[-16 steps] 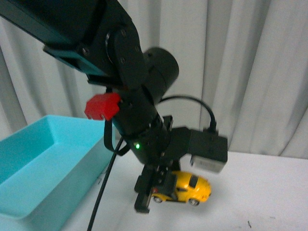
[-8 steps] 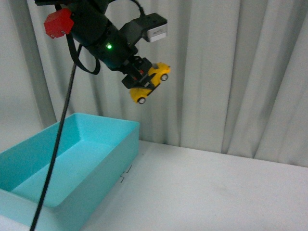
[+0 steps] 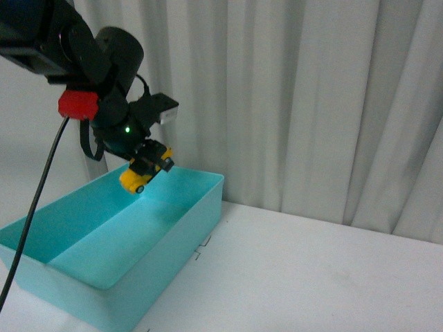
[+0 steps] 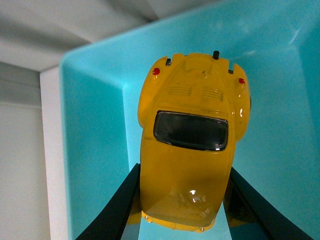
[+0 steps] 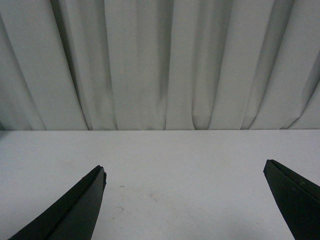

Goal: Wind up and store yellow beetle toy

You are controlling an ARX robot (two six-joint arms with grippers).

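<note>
White tabletop [image 3: 311, 270], matte and plain, with a pleated pale grey curtain [image 3: 311, 104] closing off the whole back of the scene. A turquoise plastic bin [image 3: 181, 232] sits on the table's left side: rectangular, open-topped, smooth walls, rounded inner corners. I have the left arm raised over the bin's far end, wrist angled down. It's a black housing with a red block [image 3: 77, 104] on its side, a lit green LED [image 3: 127, 129], and a black cable [image 3: 34, 200] hanging off it. The left gripper [image 3: 149, 164] is clamped on the yellow beetle toy [image 3: 140, 177], with one black finger [image 4: 117, 210] on each flank of the body. The toy is in the air above the bin and not touching it, tilted in the front view. The left wrist view shows a glossy rounded yellow shell and a dark window, with the end carrying two small red lights pointing away from the wrist toward the bin's inside corner. The right gripper [image 5: 184, 167] is spread wide with nothing between its black tapered fingers, sitting low over bare table and facing the curtain.
</note>
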